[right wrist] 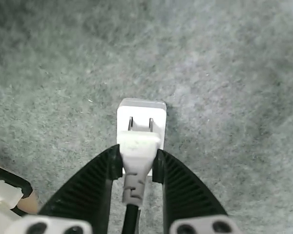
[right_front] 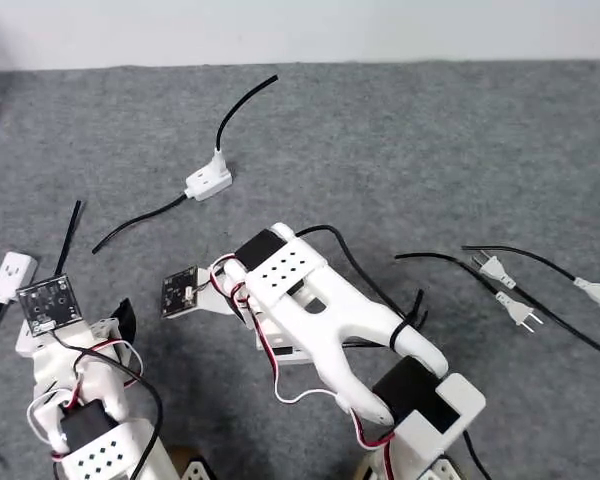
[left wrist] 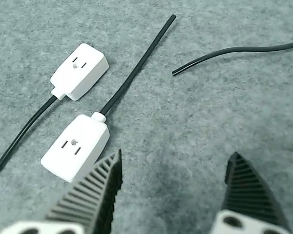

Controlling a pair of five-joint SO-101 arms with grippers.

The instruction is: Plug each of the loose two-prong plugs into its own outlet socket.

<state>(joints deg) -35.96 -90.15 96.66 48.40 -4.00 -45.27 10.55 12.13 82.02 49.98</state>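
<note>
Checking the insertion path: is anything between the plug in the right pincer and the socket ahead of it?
Nothing visible. The right pincer grips the white two-prong plastic plug, whose metal prongs reach the face of the white square plastic outlet socket on grey carpet.

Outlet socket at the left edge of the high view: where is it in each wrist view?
High view: outlet socket at the left edge.
Left wrist view: outlet socket beyond the nearer socket.
Right wrist view: a different socket, plug held at it.
Shared landmark: cut black cord beside it.

Prong tips of plug hidden at socket; depth unclear; cord cut by frame edge.
</note>
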